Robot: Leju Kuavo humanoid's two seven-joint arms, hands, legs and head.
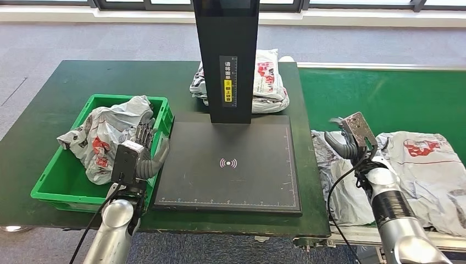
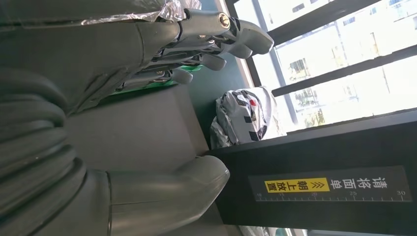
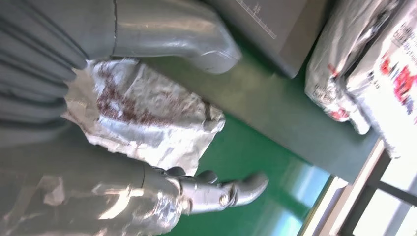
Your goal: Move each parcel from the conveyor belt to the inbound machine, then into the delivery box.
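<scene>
Lying crumpled in the green delivery box (image 1: pixel 48 185), one parcel (image 1: pixel 104 137) sits beneath the left hand (image 1: pixel 144 149), fingers spread, empty. The right hand (image 1: pixel 347 144) hovers open over parcels (image 1: pixel 423 165) on the conveyor belt (image 1: pixel 384 99).

Black column (image 2: pixel 339 162) label (image 2: pixel 334 185) reads 请将面单朝上放置.

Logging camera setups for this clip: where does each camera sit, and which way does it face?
Head view: high on the body, looking down at the scanner pad, green bin and conveyor; both arms show.
Left wrist view: behind the left robot hand, facing the black post.
Right wrist view: behind the right robot hand, over a grey parcel.
Head and left wrist views share the post's yellow label.
</scene>
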